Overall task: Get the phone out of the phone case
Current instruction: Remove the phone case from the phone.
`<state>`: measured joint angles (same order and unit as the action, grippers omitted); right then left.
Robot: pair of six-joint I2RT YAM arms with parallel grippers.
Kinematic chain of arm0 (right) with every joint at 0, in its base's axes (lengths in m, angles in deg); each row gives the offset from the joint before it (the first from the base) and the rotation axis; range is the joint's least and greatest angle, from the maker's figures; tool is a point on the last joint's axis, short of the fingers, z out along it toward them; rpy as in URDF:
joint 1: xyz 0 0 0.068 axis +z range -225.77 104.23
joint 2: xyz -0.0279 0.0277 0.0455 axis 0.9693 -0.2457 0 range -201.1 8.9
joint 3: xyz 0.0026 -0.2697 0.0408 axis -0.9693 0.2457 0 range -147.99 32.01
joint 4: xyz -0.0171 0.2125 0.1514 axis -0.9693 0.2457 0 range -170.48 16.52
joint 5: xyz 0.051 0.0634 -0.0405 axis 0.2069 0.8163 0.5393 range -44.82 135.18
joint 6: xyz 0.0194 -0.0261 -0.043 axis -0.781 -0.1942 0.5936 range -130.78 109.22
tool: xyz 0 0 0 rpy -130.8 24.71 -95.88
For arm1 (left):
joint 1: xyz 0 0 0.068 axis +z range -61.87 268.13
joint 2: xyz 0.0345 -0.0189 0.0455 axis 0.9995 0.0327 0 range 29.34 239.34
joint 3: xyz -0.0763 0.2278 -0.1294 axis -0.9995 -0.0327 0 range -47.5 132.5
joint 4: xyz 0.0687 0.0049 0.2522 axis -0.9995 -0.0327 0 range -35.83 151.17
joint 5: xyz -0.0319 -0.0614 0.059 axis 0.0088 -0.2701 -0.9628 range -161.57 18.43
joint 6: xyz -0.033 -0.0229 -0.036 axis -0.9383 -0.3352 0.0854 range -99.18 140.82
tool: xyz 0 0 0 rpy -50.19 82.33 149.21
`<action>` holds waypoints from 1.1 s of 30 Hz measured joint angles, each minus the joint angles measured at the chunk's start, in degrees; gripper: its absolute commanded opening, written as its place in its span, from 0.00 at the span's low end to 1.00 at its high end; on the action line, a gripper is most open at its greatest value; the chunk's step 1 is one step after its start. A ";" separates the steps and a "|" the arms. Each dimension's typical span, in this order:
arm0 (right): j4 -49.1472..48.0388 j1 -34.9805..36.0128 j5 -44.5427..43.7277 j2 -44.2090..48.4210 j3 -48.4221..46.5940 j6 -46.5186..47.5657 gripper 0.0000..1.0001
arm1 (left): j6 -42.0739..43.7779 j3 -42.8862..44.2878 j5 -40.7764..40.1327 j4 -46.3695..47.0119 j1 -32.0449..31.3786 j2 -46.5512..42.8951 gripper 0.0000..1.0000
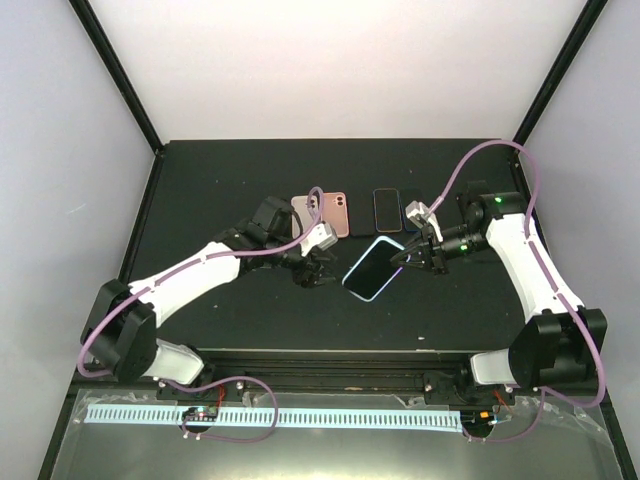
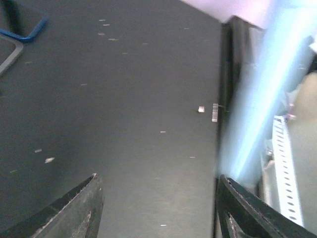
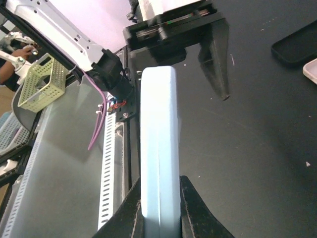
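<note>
Just right of centre in the overhead frame, the phone (image 1: 373, 268) sits inside its light-blue phone case (image 3: 158, 148). The right gripper (image 1: 408, 257) pinches one edge of the case between its fingers (image 3: 198, 218). The case seems tilted up off the black table (image 1: 220, 190), though the view is poor. The left gripper (image 1: 315, 272), just left of it, is spread with only bare tabletop between its jaws. Above them lie two pinkish phones (image 1: 337, 212) and a few dark ones.
</note>
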<state>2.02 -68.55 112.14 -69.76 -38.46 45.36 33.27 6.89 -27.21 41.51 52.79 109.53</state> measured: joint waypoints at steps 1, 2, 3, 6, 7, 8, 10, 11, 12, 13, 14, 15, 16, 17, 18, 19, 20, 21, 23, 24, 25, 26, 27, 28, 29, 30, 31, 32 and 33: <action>-0.20 0.00 -0.04 0.04 0.00 0.09 0.01 | -0.13 0.11 -0.26 -0.02 0.31 0.24 0.63; 0.46 0.07 0.76 0.07 0.00 0.09 0.01 | -0.35 0.26 -1.90 0.22 0.68 0.59 0.63; 1.29 0.42 1.44 0.17 0.00 0.09 0.01 | -0.55 0.48 -2.99 0.46 1.22 1.18 0.63; 2.71 1.49 2.95 0.96 0.00 0.13 0.01 | -0.76 0.98 -5.42 0.94 2.38 2.71 0.63; 3.13 1.66 3.30 1.16 0.00 0.13 0.01 | -0.85 1.03 -5.79 1.16 2.58 3.04 0.63; 3.37 1.70 3.58 1.25 0.00 0.13 0.01 | -0.96 1.09 -5.88 1.22 2.60 3.23 0.65; 3.69 1.70 3.98 1.27 0.00 0.11 0.01 | -0.96 1.36 -5.79 1.25 2.60 3.50 0.70; 3.76 1.70 4.00 1.27 0.00 0.11 0.01 | -0.72 1.53 -5.64 1.29 2.60 3.54 0.73; 3.78 1.70 4.02 1.27 0.00 0.11 0.01 | -0.46 1.64 -5.22 1.31 2.64 3.43 0.76; 3.87 1.70 4.07 1.27 0.00 0.11 0.01 | 0.02 1.64 -4.52 1.27 2.82 3.15 0.79; 3.89 1.70 4.09 1.27 0.00 0.11 0.01 | 0.72 1.62 -3.78 1.18 2.97 2.80 0.80; 3.91 1.70 4.09 1.27 0.00 0.13 0.01 | 1.51 1.60 -2.75 1.03 3.21 2.21 0.81; 3.93 1.70 4.09 1.27 -0.02 0.13 0.01 | 2.64 1.40 -1.29 0.72 3.56 1.07 0.82; 4.00 1.70 4.04 1.25 -0.09 0.15 0.01 | 3.98 1.20 -0.07 0.24 3.78 -0.09 0.83; 4.02 1.70 4.04 1.22 -0.22 0.17 0.01 | 5.49 0.85 1.31 -0.26 3.91 -1.64 0.83; 4.07 1.70 4.02 1.20 -0.44 0.22 0.01 | 6.88 0.44 2.64 -0.63 4.17 -3.39 0.83; 4.09 1.70 4.02 1.14 -0.79 0.31 0.01 | 7.87 -0.15 3.82 -0.74 4.20 -5.09 0.83; 4.04 1.70 4.02 1.11 -1.14 0.35 0.01 | 8.90 -0.94 5.20 -0.96 4.20 -7.19 0.83; 3.91 1.70 4.02 1.11 -1.51 0.35 0.01 | 10.34 -1.62 7.02 -1.40 3.72 -9.97 0.82; 3.72 1.70 4.04 1.11 -1.53 0.33 0.01 | 11.10 -1.66 7.61 -1.51 3.23 -10.88 0.81; 3.54 1.70 4.00 1.11 -1.53 0.28 0.01 | 11.52 -1.66 7.98 -1.51 2.73 -11.21 0.81; 3.37 1.70 4.00 1.11 -1.53 0.20 0.01 | 11.91 -1.66 8.11 -1.53 1.97 -11.30 0.80; 3.15 1.70 4.00 1.11 -1.53 0.13 0.01 | 12.07 -1.66 8.13 -1.57 1.20 -11.15 0.79; 2.97 1.70 4.00 1.11 -1.53 0.09 0.01 | 12.07 -1.66 8.13 -1.57 0.61 -11.02 0.79; 2.86 1.70 3.98 1.11 -1.53 0.09 0.01 | 12.02 -1.66 8.11 -1.53 -0.04 -10.78 0.77; 2.80 1.70 3.98 1.11 -1.53 0.09 0.01 | 11.91 -1.66 8.11 -1.51 -0.42 -10.60 0.76; 2.78 1.73 4.00 1.11 -1.53 0.11 0.01 | 11.76 -1.66 8.11 -1.49 -0.57 -10.38 0.75; 2.78 1.73 3.98 1.11 -1.53 0.11 0.01 | 11.56 -1.66 8.04 -1.38 -0.68 -10.10 0.75; 2.78 1.75 3.98 1.11 -1.53 0.13 0.01 | 11.37 -1.66 7.93 -1.31 -0.68 -9.79 0.74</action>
<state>4.80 -66.80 116.12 -68.64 -39.99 45.49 44.63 5.23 -19.28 40.20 52.12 99.74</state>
